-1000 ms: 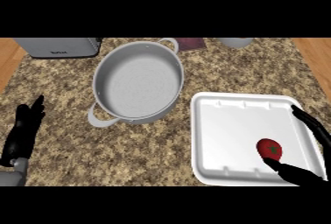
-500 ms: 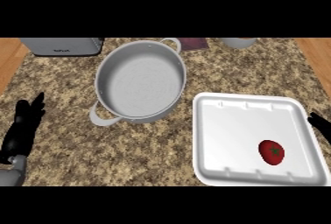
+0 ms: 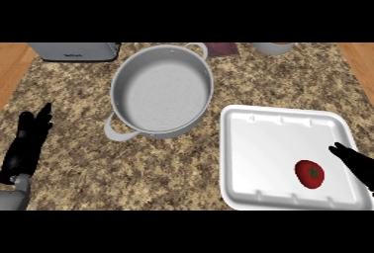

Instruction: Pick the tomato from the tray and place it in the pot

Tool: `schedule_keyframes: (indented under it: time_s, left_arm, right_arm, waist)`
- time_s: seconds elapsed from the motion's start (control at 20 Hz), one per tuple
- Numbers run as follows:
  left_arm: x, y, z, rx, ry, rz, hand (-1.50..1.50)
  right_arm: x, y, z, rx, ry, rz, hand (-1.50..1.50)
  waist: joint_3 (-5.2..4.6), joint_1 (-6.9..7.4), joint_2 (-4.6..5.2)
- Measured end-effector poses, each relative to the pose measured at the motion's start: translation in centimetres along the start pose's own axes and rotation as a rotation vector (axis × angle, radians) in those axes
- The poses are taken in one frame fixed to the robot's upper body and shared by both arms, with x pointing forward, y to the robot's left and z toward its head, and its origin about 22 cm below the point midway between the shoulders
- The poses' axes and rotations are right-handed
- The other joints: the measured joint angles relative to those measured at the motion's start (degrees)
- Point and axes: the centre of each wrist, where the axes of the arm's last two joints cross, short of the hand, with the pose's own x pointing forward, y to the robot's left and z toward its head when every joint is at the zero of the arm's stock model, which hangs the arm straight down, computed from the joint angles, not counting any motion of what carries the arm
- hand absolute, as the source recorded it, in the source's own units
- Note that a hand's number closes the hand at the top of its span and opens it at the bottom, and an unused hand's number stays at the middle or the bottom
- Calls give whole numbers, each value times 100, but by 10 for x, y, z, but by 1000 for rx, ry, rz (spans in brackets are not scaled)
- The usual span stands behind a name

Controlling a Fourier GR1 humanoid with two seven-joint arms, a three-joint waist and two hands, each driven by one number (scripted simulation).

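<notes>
The tomato (image 3: 309, 173) lies on the white tray (image 3: 270, 133), in its lower right part, red with a small green stem mark, and nothing grips it. A second ago the right hand (image 3: 355, 163) reached over the tray with a finger above the tomato and the thumb below it, bracketing it; half a second ago it had drawn back to the view's right edge; now it comes in again from that edge, its dark fingers stretched out straight over the tray's right rim, just beside the tomato but apart from it. The tomato sits at nearly the same spot on the tray throughout, so the earlier approach ended without a lift. The hand is open and holds nothing; the thumb is out of view. I judge this a fresh approach: the pick is not yet made and the whole carry to the pot is still ahead. The grey pot (image 3: 161, 91) stands on the speckled counter (image 3: 146, 168) up and to the left of the tray, well apart from the tomato, with nothing visible inside it. The left hand (image 3: 27, 143) rests open near the view's left edge, fingers up, as it did in both earlier views.
</notes>
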Motion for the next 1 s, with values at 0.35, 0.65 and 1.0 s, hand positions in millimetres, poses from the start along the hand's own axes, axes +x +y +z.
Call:
schedule_keyframes:
  time_s: [0.35, 0.65, 1.0]
  left_arm:
    - [-4, -5, -4, -5, 9, -1, 0]
    - [2, -2, -2, -1, 2, 1, 0]
    - [0, -5, -6, -1, 8, 2, 0]
  right_arm:
    - [0, 13, -18, 47, 81, 12, -150]
    - [-10, 30, -33, 72, 115, 22, -150]
    - [-24, 52, -63, 70, 114, 24, -150]
  waist:
    - [7, -12, 0]
    - [11, -15, -3]
    - [11, -10, 0]
